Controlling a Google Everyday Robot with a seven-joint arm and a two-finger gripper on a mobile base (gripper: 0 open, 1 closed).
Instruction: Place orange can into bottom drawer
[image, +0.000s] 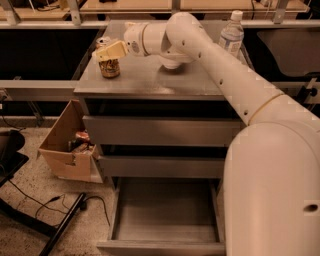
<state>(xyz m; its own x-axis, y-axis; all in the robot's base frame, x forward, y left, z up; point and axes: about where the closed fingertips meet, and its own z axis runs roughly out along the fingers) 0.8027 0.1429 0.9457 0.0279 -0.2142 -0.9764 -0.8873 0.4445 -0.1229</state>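
Note:
The orange can (109, 68) stands upright at the left of the grey cabinet top (150, 82). My gripper (109, 51) is at the can's upper part and covers it from the front; only the can's lower half and a bit of its silver top show. The white arm reaches in from the right across the cabinet top. The bottom drawer (160, 245) is pulled out wide below, and nothing shows inside it. The two upper drawers stick out only slightly.
A clear plastic bottle (231, 34) with a white cap stands at the right of the top. A white bowl-like object (172, 62) sits under the arm. A cardboard box (65, 145) with items stands on the floor at the left. Cables and a black chair base lie lower left.

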